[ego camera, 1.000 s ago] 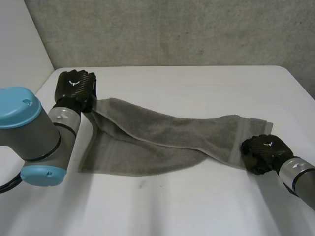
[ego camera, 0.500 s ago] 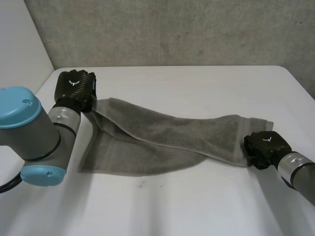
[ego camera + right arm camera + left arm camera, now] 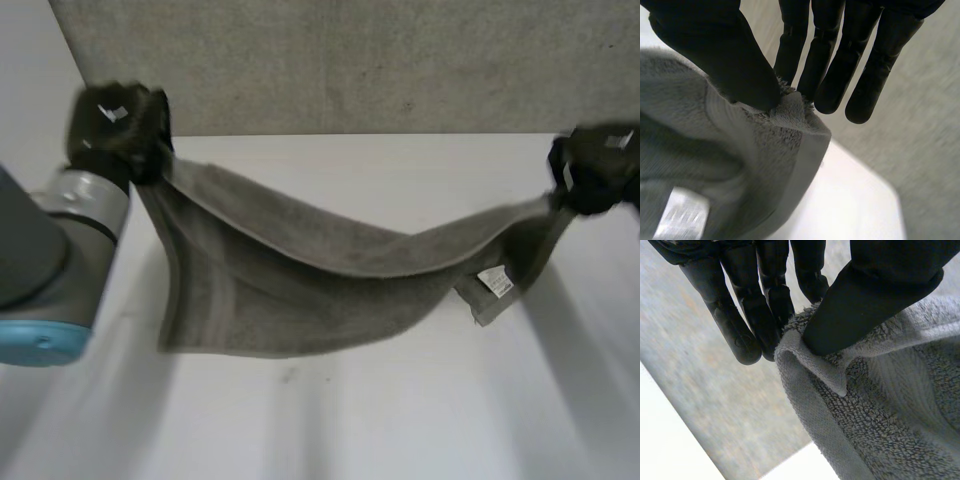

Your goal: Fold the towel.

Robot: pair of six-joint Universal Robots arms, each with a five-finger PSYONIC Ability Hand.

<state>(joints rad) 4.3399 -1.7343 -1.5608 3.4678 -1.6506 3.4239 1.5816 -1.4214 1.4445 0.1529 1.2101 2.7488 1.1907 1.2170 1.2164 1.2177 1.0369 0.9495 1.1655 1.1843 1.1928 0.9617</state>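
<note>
Left robot hand (image 3: pixel 115 125) is raised at the far left in the head view, clamped on 1 top corner of the towel (image 3: pixel 300 270); the right robot hand (image 3: pixel 598 170) is raised at the far right, gripping the opposite end. Between them the towel sags like a hammock, its low edge apparently touching the worktop (image 3: pixel 400 420), and a white label (image 3: pixel 494 282) dangles near the right end. That trailing edge is a danger: dragged, it could bunch and skew the fold.

Over to the left wrist view: the thumb (image 3: pixel 875 295) pins a small tuck of hem against the fingers (image 3: pixel 740 325). It's a thin bite right at the towel's edge, so a sharp tug from the other arm could pull it free.

Right wrist view now: thumb (image 3: pixel 715 55) against fingers (image 3: pixel 830 65), again with only the corner trapped and the bulk of the cloth hanging below the palm. If the 2 hands pull apart too hard, I'd expect 1 pinch to slip; too slack, and the middle sags onto the worktop crooked.
</note>
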